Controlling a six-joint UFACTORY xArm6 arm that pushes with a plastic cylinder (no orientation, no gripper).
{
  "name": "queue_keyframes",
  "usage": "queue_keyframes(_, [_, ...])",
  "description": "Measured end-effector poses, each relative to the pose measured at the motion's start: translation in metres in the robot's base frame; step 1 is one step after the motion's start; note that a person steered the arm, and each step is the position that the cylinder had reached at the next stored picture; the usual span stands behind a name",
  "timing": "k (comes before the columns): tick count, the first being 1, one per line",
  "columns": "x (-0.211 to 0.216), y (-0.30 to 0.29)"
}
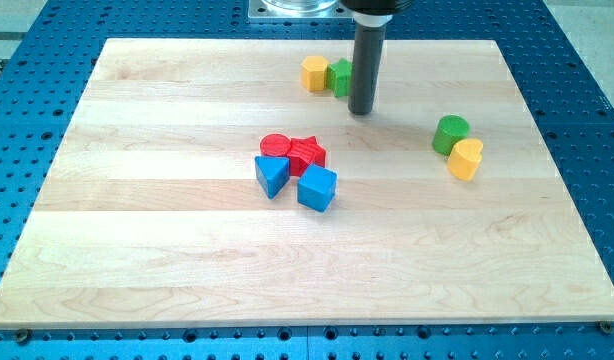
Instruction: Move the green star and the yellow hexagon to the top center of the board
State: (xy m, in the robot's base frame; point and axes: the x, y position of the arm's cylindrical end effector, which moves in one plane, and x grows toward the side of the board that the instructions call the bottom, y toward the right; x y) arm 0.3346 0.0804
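The small yellow hexagon block (pixel 314 73) and green star block (pixel 340 77) sit touching at the wooden board's (pixel 167 250) top centre. My tip (pixel 361 110) rests just beside the star, on the view's right; it is a bare rod, so no jaws exist. Both look light, rigid and slippery, likely to spin unless pushed against flat sides.
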Motion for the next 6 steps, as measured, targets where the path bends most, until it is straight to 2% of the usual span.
queue_keyframes(2, [-0.048,-0.006])
queue_keyframes(6, [-0.038,-0.1])
